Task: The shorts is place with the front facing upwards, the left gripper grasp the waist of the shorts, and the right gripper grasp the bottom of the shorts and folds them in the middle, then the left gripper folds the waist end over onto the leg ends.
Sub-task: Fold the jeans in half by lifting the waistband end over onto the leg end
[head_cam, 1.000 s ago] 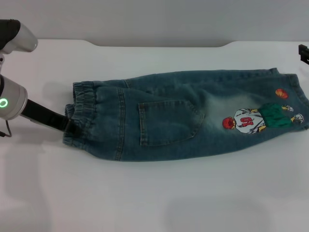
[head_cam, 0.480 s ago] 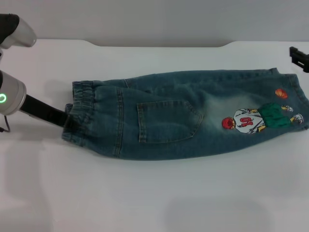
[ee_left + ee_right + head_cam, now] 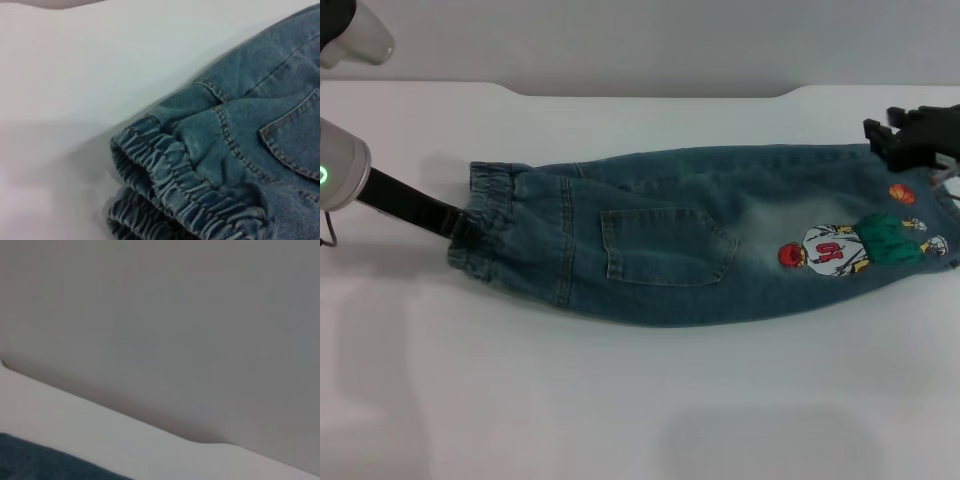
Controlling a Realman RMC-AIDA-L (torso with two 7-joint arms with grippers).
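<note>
The shorts (image 3: pixel 705 238) lie flat along the white worktop (image 3: pixel 620 400), folded lengthwise into one long strip, pocket (image 3: pixel 665 245) facing up.

My left pincer (image 3: pixel 463 228) is at the gathered waistband (image 3: pixel 490 225); its tip meets the ruffled edge, black bar running back to my silver wrist with the green light. Its fingers are closed on the cloth. In the left wrist view the elastic band (image 3: pixel 175 190) bunches up close, two ruffled layers stacked, pocket seam beyond.

My right pincer (image 3: pixel 910 135) sits over the far corner of the leg ends (image 3: pixel 935 215), at the opposite end from my left pincer. How wide its fingers stand I cannot tell. The cartoon patch (image 3: pixel 845 245) lies just beside it, toward the near edge. The right wrist view shows only a dark sliver of denim (image 3: pixel 45 462), worktop and wall.
</note>
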